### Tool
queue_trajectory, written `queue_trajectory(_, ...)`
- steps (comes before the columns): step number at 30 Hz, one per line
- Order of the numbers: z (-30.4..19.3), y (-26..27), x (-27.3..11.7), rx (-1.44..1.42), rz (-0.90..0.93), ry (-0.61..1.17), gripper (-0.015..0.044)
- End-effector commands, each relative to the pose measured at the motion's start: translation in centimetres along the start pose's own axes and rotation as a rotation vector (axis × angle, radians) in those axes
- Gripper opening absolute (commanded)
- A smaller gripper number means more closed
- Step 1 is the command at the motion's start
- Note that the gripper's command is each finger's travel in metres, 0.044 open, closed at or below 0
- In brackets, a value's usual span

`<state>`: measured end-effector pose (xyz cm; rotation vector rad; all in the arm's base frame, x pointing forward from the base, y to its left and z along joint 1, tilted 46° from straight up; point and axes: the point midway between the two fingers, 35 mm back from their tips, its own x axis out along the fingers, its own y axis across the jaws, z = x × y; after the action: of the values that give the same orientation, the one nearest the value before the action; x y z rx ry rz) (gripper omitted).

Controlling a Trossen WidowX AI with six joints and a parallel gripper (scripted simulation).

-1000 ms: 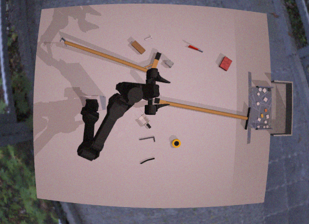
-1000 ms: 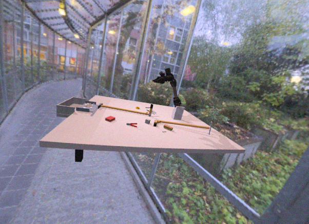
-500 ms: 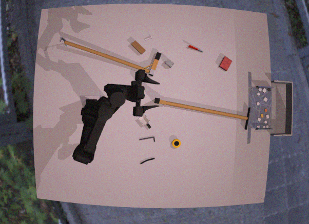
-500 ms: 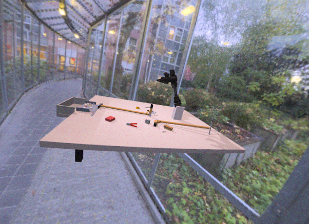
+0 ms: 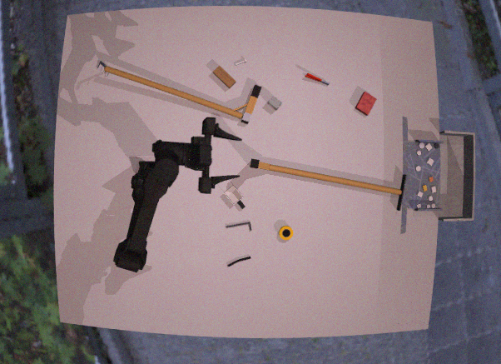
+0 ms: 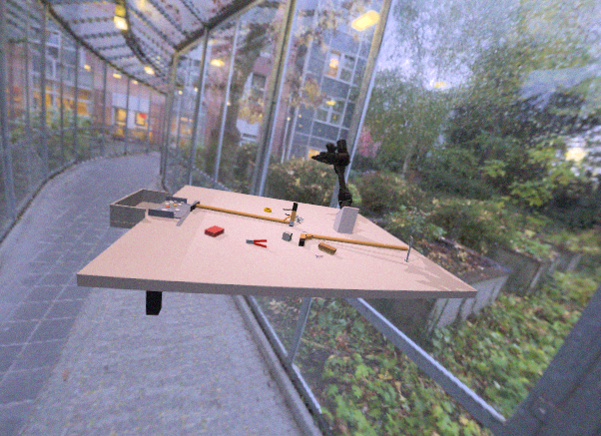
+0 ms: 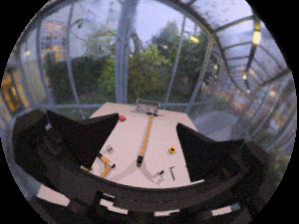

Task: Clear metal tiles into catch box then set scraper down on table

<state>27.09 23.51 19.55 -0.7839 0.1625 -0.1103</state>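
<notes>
My gripper is open and empty, held high above the table. The long scraper lies on the table beyond the fingertips, its upright black-topped grip nearest me and its wide dark blade at the near edge of the steel bench plate. Several small tiles, mostly white with a few orange or dark, lie spread over the plate. The catch box adjoins the plate's far end; no tiles show in its visible part.
A second long tool with a hooked end lies to the left. A brown block, grey block, red block and red-handled pliers lie that side; a yellow ring lies right.
</notes>
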Motion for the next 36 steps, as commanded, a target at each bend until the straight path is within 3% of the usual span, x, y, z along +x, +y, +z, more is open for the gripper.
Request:
queue_trajectory(1, -0.65, -0.38, -1.04, -0.001, -0.001, -0.018, 0.0440)
queue_trajectory(36, -1.00, -0.57, -1.84, 0.006, 0.001, -0.036, 0.0440)
